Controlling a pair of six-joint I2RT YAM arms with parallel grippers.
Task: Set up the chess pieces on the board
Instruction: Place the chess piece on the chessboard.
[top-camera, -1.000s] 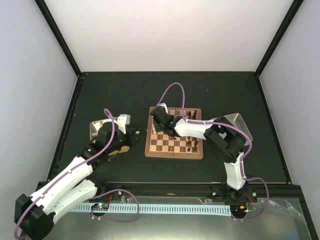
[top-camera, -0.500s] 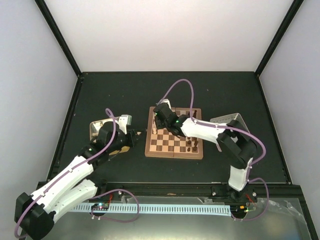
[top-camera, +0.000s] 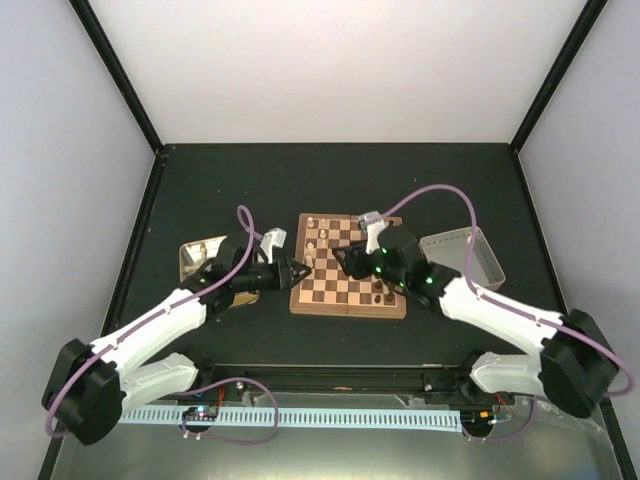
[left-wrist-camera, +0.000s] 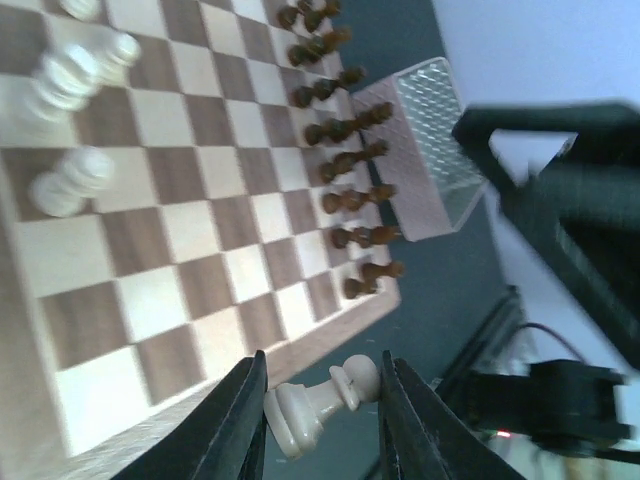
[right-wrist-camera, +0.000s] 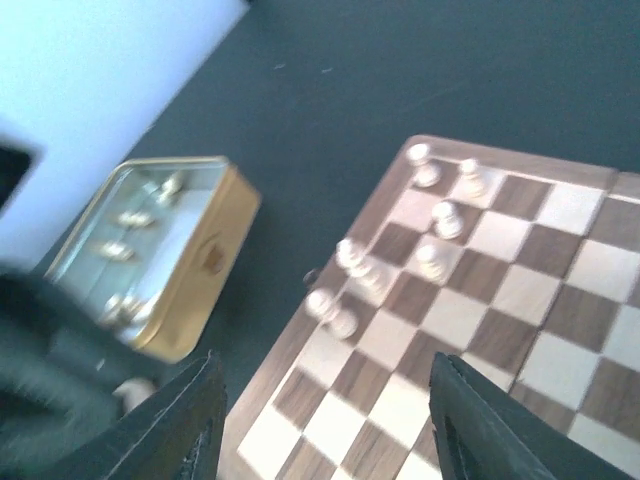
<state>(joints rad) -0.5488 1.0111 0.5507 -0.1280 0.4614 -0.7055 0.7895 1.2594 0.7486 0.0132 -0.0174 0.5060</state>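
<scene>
Two arms meeting over a board (top-camera: 348, 290) in the middle of a dark counter (top-camera: 250, 190), one holding a pawn.
Left claw (left-wrist-camera: 322, 420) clamped on a cream pawn (left-wrist-camera: 322, 398), held sideways just off the board's left border. Right claw (right-wrist-camera: 330, 430) above the board, fingers wide apart, nothing between them. Cream pieces (right-wrist-camera: 440, 225) loosely grouped on squares at the board's left side; dark pieces (left-wrist-camera: 345, 165) in two rows along its right side. Gold tin (right-wrist-camera: 215, 255) with more pale pieces toward the counter's left edge; grey tray (top-camera: 462, 255) toward the right edge.
</scene>
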